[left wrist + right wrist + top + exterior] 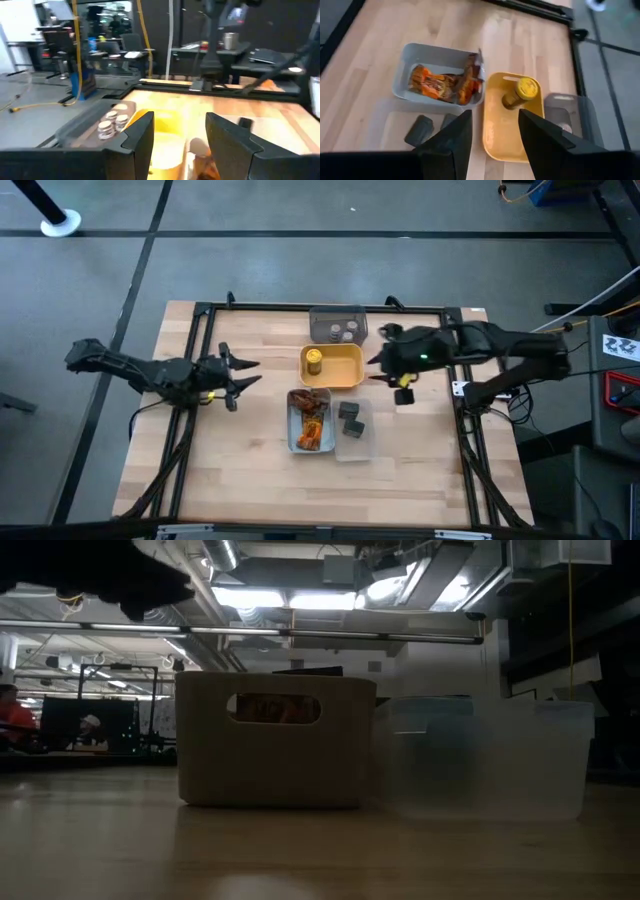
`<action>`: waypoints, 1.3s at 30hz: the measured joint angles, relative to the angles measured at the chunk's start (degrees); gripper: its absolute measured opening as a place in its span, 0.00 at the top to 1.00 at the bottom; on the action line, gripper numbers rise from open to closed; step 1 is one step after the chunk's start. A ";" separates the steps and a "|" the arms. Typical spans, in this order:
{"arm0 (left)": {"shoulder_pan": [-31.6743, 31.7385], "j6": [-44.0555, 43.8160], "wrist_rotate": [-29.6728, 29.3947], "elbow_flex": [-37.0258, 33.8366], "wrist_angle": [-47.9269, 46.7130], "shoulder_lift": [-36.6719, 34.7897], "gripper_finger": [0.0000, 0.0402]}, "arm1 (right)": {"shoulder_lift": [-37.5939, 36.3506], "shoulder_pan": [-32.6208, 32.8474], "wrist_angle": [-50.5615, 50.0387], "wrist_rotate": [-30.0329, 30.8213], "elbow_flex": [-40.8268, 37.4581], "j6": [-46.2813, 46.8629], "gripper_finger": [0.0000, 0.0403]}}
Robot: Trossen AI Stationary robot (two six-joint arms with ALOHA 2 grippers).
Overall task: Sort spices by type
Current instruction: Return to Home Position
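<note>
Four trays stand mid-table. The grey tray (337, 323) at the far side holds three small round jars (112, 122). In the yellow tray (345, 367) a yellow-lidded jar (522, 92) stands upright. Brown and orange foil packets (442, 84) lie in the pale tray (309, 442). Two dark cube boxes (350, 419) rest in the clear tray (366, 442). My left gripper (250, 375) is open to the trays' left, pointing level at them. My right gripper (378, 368) is open and raised above the yellow tray's right side, slanting down. Neither has anything between its fingers.
A black frame (200, 315) runs along the table's far and side edges. Bare wood lies in front of the trays (330, 490) and to both sides. In the low view the pale tray (270, 740) and the clear tray (490, 755) stand side by side.
</note>
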 joint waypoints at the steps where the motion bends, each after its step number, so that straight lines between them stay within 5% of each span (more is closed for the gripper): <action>1: 0.92 -0.23 0.01 -1.24 1.70 -0.10 0.60 | -3.00 -0.10 2.41 0.86 -4.04 0.58 0.60; 13: 7.08 0.31 0.13 -8.50 4.55 -9.11 0.60 | -33.46 -2.94 25.82 4.42 -40.18 10.23 0.60; 28: 7.06 -0.78 0.20 -14.70 -5.33 -25.49 0.60 | -60.82 -2.92 36.74 5.23 -65.56 20.11 0.60; 39: 7.06 0.74 0.44 -14.70 -7.01 -26.04 0.60 | -73.19 -2.92 38.98 3.59 -77.32 22.81 0.60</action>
